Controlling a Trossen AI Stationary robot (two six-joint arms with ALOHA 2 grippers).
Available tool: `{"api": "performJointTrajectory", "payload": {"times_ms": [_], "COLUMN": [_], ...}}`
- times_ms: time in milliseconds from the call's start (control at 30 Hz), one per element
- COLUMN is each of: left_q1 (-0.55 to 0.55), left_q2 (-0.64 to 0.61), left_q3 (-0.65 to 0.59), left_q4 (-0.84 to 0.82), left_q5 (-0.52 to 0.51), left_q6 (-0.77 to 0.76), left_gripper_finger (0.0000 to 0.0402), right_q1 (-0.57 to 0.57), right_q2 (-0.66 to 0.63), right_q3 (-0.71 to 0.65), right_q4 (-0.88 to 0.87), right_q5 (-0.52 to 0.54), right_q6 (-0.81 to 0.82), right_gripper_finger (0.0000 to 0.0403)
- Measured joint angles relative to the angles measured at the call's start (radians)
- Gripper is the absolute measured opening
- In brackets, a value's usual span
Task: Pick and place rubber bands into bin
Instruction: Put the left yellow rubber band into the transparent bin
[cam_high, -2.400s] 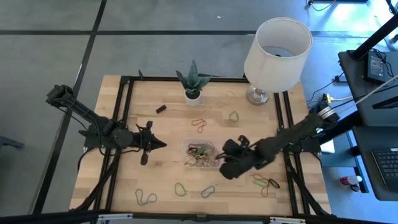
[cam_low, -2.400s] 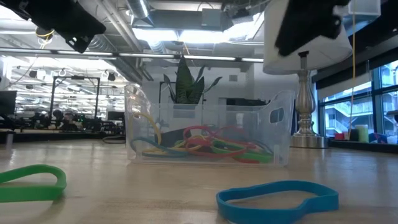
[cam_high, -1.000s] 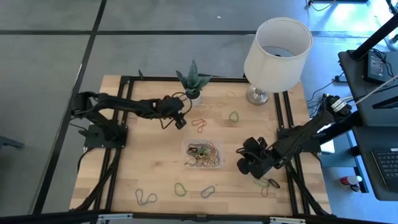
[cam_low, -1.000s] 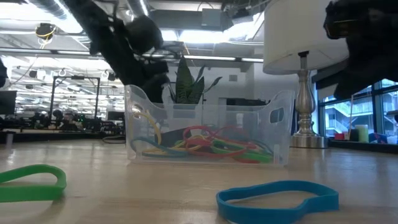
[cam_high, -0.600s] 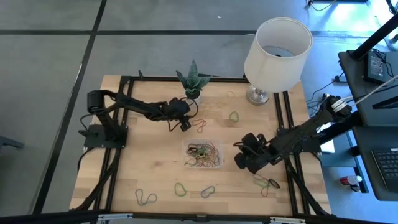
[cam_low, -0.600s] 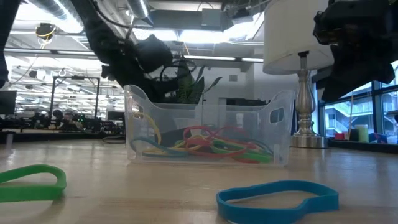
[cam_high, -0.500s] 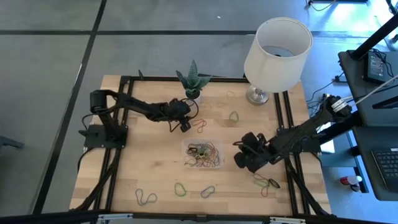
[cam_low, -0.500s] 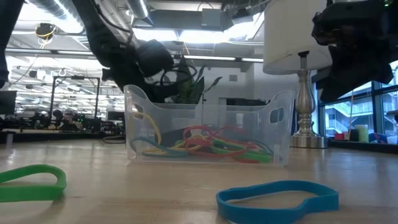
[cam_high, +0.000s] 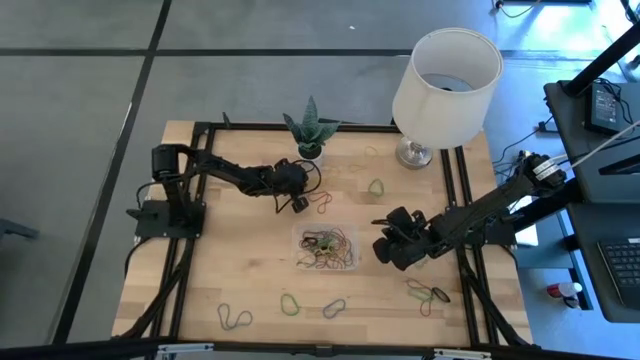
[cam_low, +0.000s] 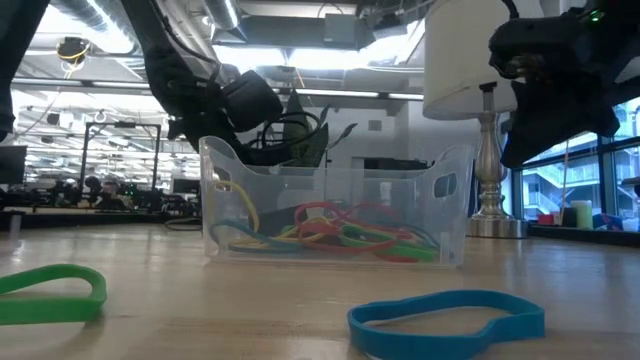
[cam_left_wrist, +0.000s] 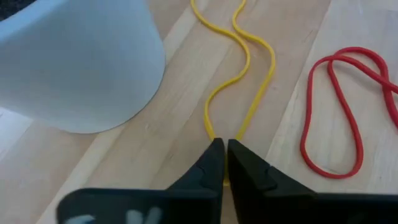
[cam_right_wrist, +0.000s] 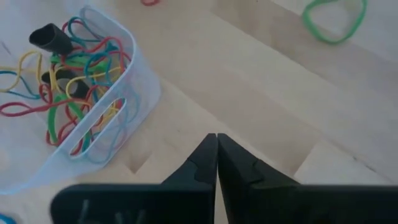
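Observation:
The clear bin (cam_high: 325, 248) stands mid-table with many coloured rubber bands in it; it also shows in the low view (cam_low: 335, 215) and the right wrist view (cam_right_wrist: 93, 112). My left gripper (cam_high: 298, 203) is shut on a yellow rubber band (cam_left_wrist: 242, 62) that lies on the table beside a red band (cam_left_wrist: 336, 112), near the white plant pot (cam_left_wrist: 81, 62). My right gripper (cam_high: 385, 245) hangs shut and empty just right of the bin, above the table (cam_right_wrist: 216, 140). My left gripper pinches the yellow band's end nearest to it (cam_left_wrist: 208, 127) between its two fingertips (cam_left_wrist: 214, 152). The fingers come from the table's left, slanting down, along the band. The rest of the band lies slack and wavy on the table.
Loose bands lie near the lamp (cam_high: 376, 186), at the front (cam_high: 290, 304) (cam_high: 334, 307) (cam_high: 235, 318) and at the right (cam_high: 428, 293). A potted plant (cam_high: 310, 135) and a lamp (cam_high: 445, 75) stand at the far edge. A small black block (cam_high: 259, 175) lies just left of the plant pot.
My left gripper has gone toward the table's right and far edge, to the bands lying beside the plant pot. My right gripper has gone toward the far edge and slightly right, away from the bin's right side.

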Motion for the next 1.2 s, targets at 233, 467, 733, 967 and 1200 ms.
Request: {"api": "performJointTrajectory", "payload": {"times_ms": [233, 467, 733, 967, 1200], "left_q1": [-0.023, -0.092, -0.200, -0.343, -0.481], "left_q2": [-0.070, -0.223, -0.382, -0.402, -0.367], "left_q3": [-0.008, -0.006, 0.003, 0.201, 0.400], "left_q4": [-0.060, -0.124, -0.128, -0.357, -0.498], "left_q5": [0.019, -0.072, -0.131, -0.203, -0.297], "left_q6": [-0.023, -0.002, 0.005, 0.012, -0.042], "left_gripper_finger": [0.0003, 0.0002, 0.0002, 0.0002, 0.0002], "right_q1": [-0.004, -0.001, 0.035, 0.039, 0.039], "right_q2": [0.000, -0.002, -0.091, -0.236, -0.364], "right_q3": [0.000, -0.067, -0.299, -0.437, -0.480], "right_q4": [-0.006, 0.013, 0.391, 0.445, 0.448], "right_q5": [0.000, -0.005, -0.058, -0.120, -0.143], "right_q6": [-0.017, -0.071, -0.157, -0.218, -0.360], "right_gripper_finger": [0.0016, 0.0004, 0.0003, 0.0004, 0.0005]}}
